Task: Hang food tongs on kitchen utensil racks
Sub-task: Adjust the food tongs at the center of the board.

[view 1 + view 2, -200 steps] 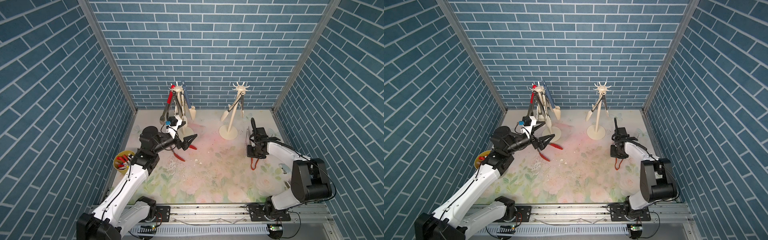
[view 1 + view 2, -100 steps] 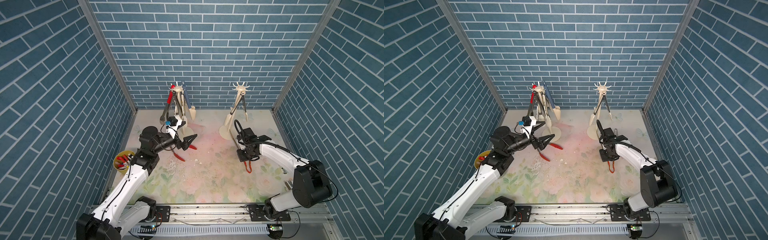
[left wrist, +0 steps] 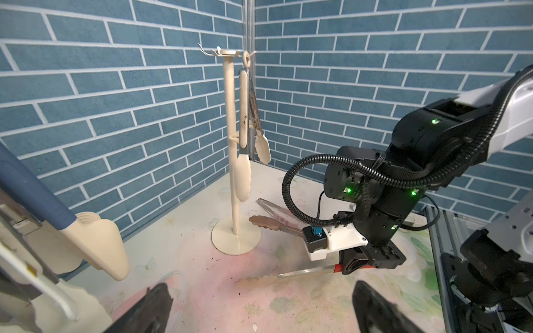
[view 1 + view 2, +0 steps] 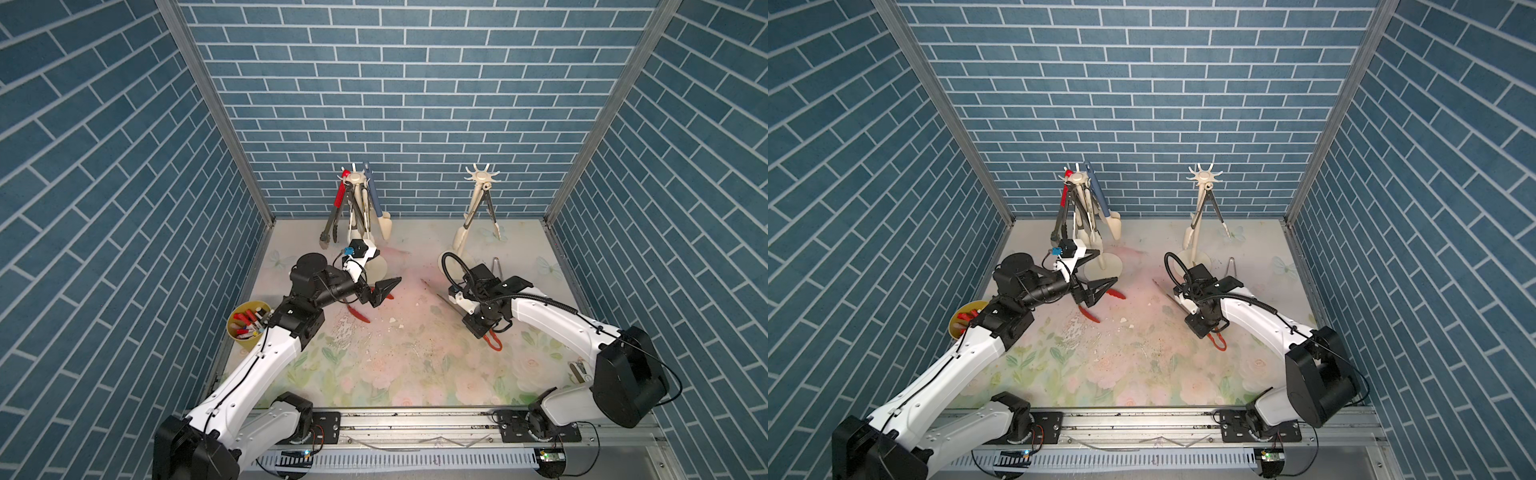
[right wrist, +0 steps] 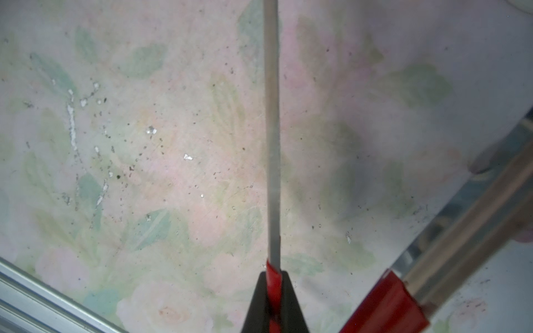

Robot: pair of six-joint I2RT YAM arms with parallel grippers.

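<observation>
The right gripper (image 5: 273,281) is clenched on one arm of the red-handled tongs (image 5: 272,144), right at the red sleeve. It is low over the mat (image 4: 415,365), in front of the right rack (image 3: 230,115). The other arm splays off freely, so the tongs sit spread. Pinching close to the hinge end probably keeps the long arms from swinging much. It also leaves the red loop (image 4: 493,341), behind the jaws, free for a hook. Whether the tips are clear of the mat I cannot tell.

That rack carries cream tongs (image 3: 243,115) on one hook and others look free, which makes it the likely target. Bare steel tongs (image 3: 271,225) lie beside its base. Well away from that rack, the left gripper (image 4: 1102,292) hangs fully spread above red-tipped tongs (image 4: 1091,314) on the mat, pointing nearly level toward the right arm.
</observation>
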